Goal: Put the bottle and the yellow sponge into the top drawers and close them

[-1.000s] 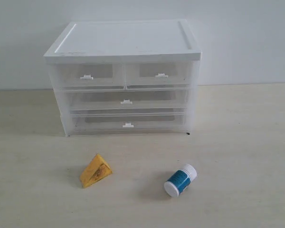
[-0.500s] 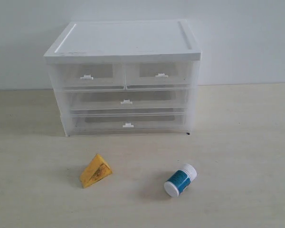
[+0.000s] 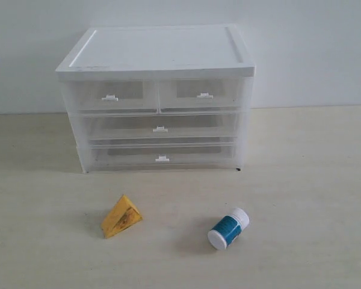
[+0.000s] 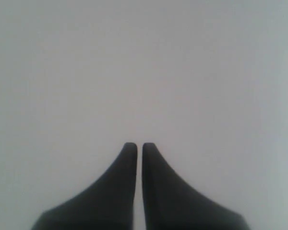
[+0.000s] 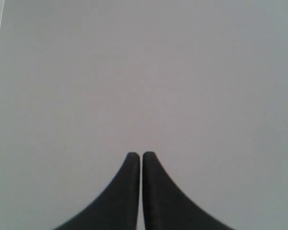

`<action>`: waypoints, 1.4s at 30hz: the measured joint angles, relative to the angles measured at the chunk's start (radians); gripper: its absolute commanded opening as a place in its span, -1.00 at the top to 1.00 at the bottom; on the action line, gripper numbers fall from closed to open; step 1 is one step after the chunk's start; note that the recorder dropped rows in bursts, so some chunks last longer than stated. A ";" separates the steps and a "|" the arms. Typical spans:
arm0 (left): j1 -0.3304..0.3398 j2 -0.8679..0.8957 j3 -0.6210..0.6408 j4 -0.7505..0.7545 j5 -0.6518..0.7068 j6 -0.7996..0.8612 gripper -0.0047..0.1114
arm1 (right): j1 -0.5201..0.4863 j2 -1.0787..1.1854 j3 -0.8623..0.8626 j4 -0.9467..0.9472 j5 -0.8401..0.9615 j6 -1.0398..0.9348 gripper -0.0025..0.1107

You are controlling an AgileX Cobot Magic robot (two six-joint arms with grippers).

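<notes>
Two top drawers (image 3: 114, 93) are shut; the yellow sponge (image 3: 121, 215) and toppled bottle (image 3: 228, 228) lie apart on the surface (image 3: 313, 180) before the cabinet (image 3: 156, 48). Left end effector (image 4: 135, 145) and right end effector (image 5: 135, 154) are pressed together, empty. Best to hook each white tab (image 3: 110, 97) first, pulling straight outward.

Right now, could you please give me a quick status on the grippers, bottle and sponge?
Both shut, empty: left gripper, right gripper. On the table: bottle, yellow sponge. Both top drawers closed. Nothing blocking drawer fronts.
</notes>
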State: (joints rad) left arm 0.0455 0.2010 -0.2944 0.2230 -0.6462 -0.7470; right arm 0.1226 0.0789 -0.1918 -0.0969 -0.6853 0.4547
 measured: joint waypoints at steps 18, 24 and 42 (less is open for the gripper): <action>0.000 0.863 -0.352 0.503 0.167 -0.419 0.85 | 0.000 0.685 -0.425 -0.121 0.314 0.014 0.96; 0.000 1.181 -0.352 0.607 0.022 -0.504 0.85 | 0.000 0.852 -0.427 -0.155 0.386 0.016 0.96; 0.000 1.717 -0.582 0.670 -0.360 -0.367 0.85 | 0.117 1.160 -0.434 -0.200 0.320 0.011 0.96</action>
State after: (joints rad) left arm 0.0455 1.9177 -0.8766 0.8927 -1.0063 -1.1142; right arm 0.2396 1.2385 -0.6253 -0.2974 -0.3649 0.4657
